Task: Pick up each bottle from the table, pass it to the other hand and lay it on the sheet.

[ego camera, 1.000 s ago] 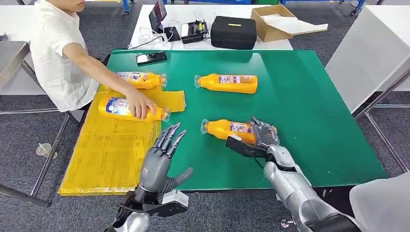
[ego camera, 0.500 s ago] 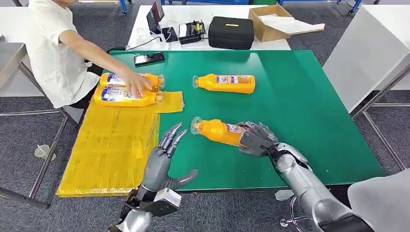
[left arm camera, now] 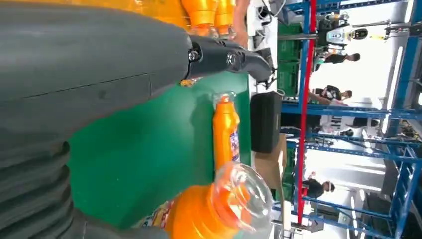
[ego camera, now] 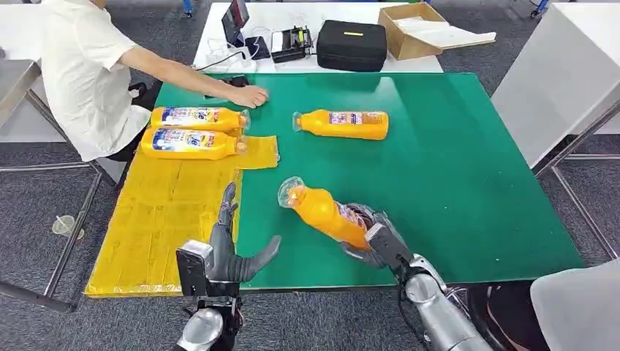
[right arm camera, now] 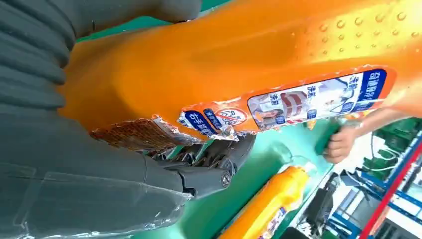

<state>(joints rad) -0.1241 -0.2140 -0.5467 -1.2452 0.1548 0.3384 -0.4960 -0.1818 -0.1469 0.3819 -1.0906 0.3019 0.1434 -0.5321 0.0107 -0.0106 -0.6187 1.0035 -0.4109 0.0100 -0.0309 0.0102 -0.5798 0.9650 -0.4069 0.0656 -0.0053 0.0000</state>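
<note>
Head view: our right hand gripped 1 orange bottle at lower center, tilted, cap end raised toward upper left above the green table. Our left hand sat lower left, fingers spread, holding nothing. 2 bottles lay on the yellow sheet, upper left.

Left wrist view: held bottle's clear cap at bottom center.

Right wrist view: fingers wrapped under the label.

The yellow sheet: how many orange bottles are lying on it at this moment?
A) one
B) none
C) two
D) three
C: the head view shows two bottles side by side at the far end of the yellow sheet; a third lies on the green table, and the right hand holds a fourth.
</note>
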